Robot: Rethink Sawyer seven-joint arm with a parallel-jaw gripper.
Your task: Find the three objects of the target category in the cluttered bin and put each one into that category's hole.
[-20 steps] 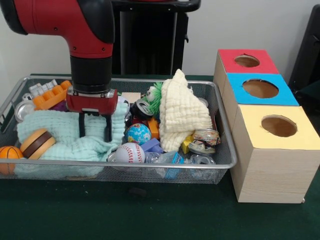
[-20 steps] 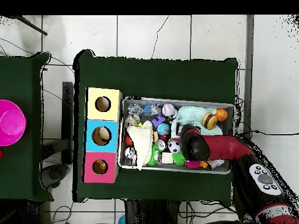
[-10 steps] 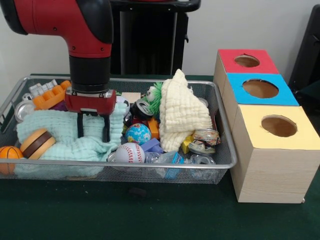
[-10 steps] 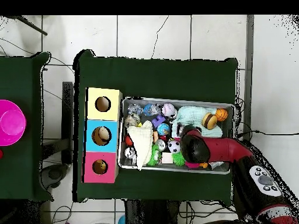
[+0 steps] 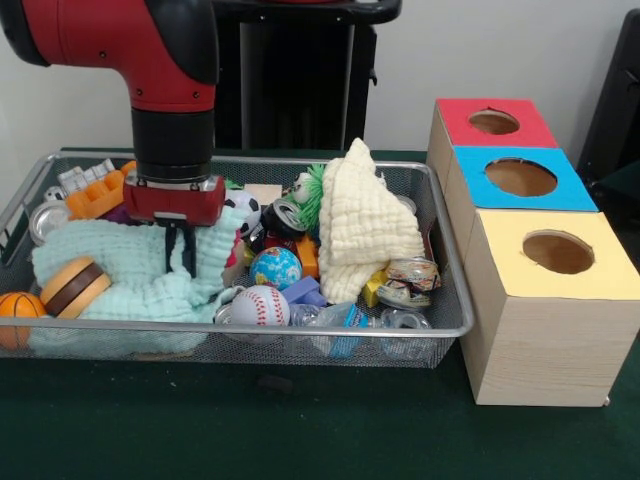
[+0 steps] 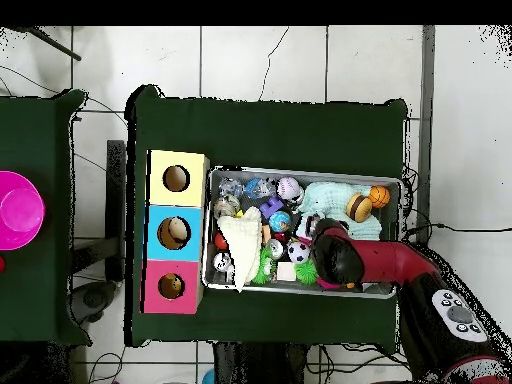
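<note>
My gripper [image 5: 179,262] reaches down into the wire bin [image 5: 300,328], its fingers pinched together on a fold of the mint green cloth [image 5: 110,265]. To the right of the cloth lie a baseball [image 5: 259,306] and a globe ball [image 5: 275,268]. A basketball [image 5: 18,312] sits in the bin's left corner. A soccer ball [image 5: 247,212] peeks out behind the wrist. In the overhead view the arm [image 6: 345,262] covers the gripper, with the soccer ball [image 6: 297,250] beside it. The red box [image 5: 455,112], blue box [image 5: 470,165] and yellow box [image 5: 600,262] each have a round hole.
A cream cloth [image 5: 365,225] stands heaped in the bin's right part. A toy burger [image 5: 75,285] rests on the mint cloth. An orange tray [image 5: 100,192], crushed cans [image 5: 405,282] and small blocks fill the rest. The boxes stand right of the bin.
The fingers have come together on the mint cloth; a second ago they stood apart over it. The arm has shifted slightly left.
</note>
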